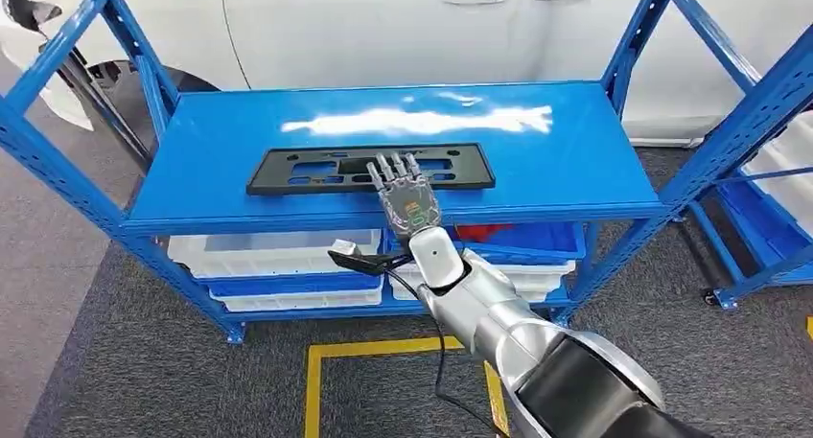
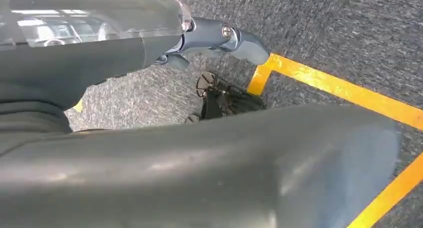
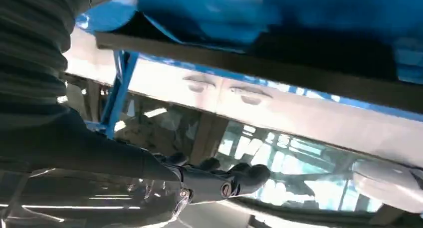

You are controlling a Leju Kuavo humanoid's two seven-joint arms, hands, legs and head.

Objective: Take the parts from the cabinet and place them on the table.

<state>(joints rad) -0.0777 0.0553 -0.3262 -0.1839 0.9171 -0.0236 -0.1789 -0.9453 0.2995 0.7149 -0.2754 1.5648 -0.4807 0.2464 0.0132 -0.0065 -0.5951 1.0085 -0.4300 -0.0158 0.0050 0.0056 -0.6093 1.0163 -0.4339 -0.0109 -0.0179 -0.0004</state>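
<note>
The right hand [image 1: 406,191] lies flat, fingers outstretched, over the black part [image 1: 288,174] (near edge). It grips nothing. The part rests on the blue shelf [image 1: 575,170].

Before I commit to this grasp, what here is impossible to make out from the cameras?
- Head view: the right hand covers the black plate's near edge, so finger contact is unclear.
- Right wrist view: the blue shelf is too close and dark to make out clearly.
- Head view: lower bins are partly hidden by the shelf top.
- Left wrist view: the left hand is mostly blocked by its grey cover.
</note>
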